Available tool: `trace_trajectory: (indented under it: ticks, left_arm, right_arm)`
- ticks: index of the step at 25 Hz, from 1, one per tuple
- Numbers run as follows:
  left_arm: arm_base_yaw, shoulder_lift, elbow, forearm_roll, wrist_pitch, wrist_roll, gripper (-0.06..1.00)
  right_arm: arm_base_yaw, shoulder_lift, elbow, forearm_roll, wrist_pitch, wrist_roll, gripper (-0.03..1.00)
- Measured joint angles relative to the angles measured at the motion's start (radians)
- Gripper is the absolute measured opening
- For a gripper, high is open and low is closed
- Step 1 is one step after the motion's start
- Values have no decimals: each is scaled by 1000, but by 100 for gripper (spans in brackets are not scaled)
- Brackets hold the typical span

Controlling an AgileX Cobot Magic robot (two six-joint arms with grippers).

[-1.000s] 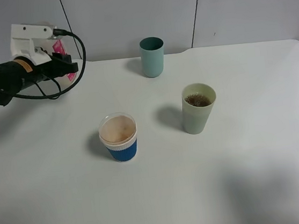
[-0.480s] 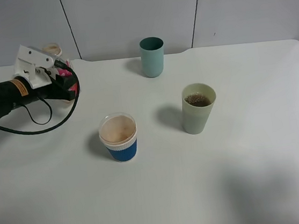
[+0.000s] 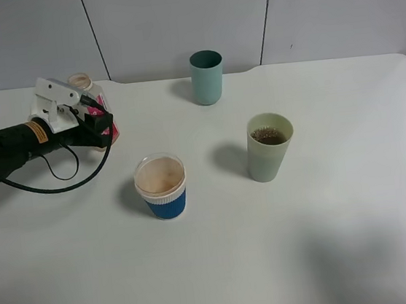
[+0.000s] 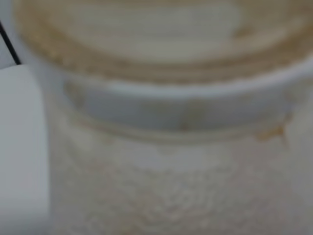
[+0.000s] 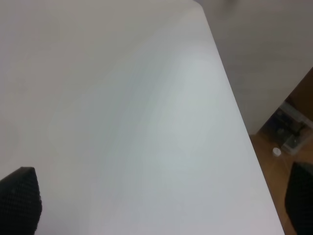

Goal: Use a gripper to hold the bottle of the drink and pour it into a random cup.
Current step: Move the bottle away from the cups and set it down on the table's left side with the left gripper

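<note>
While the left gripper (image 3: pixel 102 125) clasps the bottle of the drink (image 3: pixel 82 83) near the back left corner of the table (image 3: pixel 223 267), its jaws pressed against the pink-red label, the beige neck shows above the white bracket. Whether the bottle's base touches the table I cannot tell. The left wrist view gives only a blurred close view of the bottle. The cup (image 3: pixel 269 148) stands upright right of the table's middle, well apart from the bottle, with brown drink in it. A teal tumbler (image 3: pixel 207 77) stands by the back edge, and a blue-and-white ribbed cup (image 3: pixel 161 187) sits left of the middle. The right gripper (image 5: pixel 159 203) hangs over the table near an edge, its black fingertips (image 5: pixel 19 196) spread wide, grasping nothing.
</note>
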Motion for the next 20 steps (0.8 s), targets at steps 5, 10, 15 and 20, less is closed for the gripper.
trace_trajectory:
  ticks: [5,10,15,20]
  left_arm:
    - [0,0,0,0,-1,-2,33]
    - [0,0,0,0,-2,-2,33]
    - [0,0,0,2,-36,-2,60]
    - [0,-8,0,2,-51,-11,97]
  right_arm:
    - [0,0,0,0,0,0,99]
    - [0,0,0,0,0,0,99]
    - [0,0,0,0,0,0,99]
    - [0,0,0,0,0,0,99]
